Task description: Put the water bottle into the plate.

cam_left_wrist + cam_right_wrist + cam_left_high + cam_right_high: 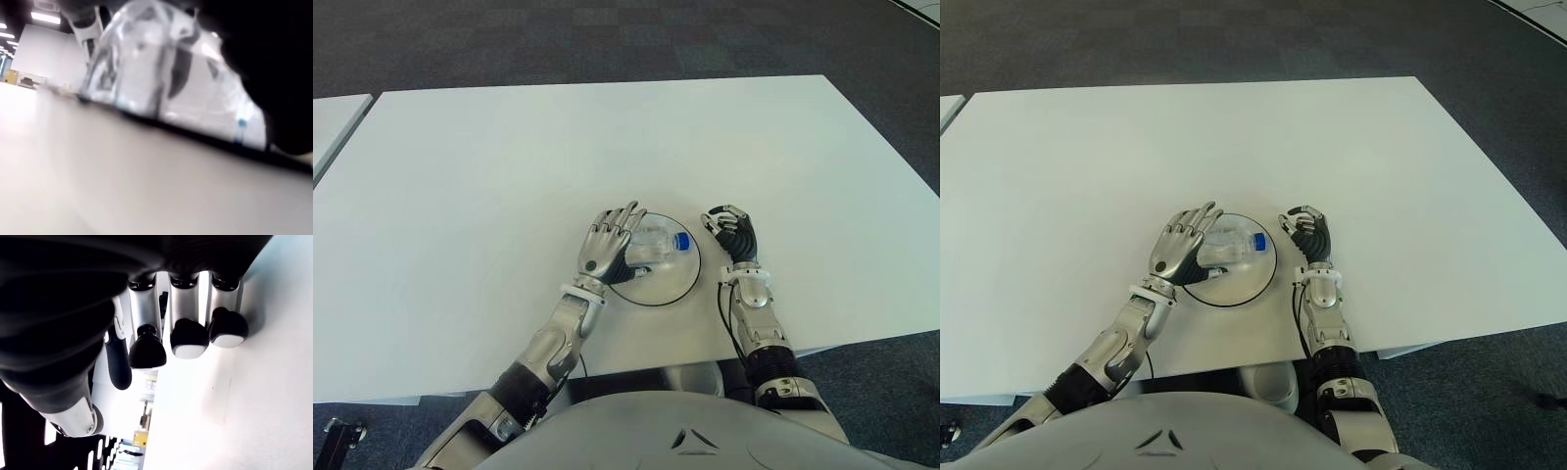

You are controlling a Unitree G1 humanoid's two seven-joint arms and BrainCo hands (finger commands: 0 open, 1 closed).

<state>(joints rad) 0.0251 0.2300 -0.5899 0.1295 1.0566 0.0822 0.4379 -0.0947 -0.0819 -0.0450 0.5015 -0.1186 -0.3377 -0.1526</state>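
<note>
The water bottle [658, 245] lies on its side in the plate [677, 279] under the left hand [610, 245], fingers extended flat over it, while the right hand [732, 232], fingers curled and empty, sits just beside the plate's right edge.

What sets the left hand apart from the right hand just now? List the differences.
The left hand lies over the plate with fingers stretched out across the water bottle; the right hand shows beside the plate, on its right, over bare table. The left hand's fingers are extended; the right hand's are curled and hold nothing. Both are silver-and-black hands, near the table's front edge.
</note>
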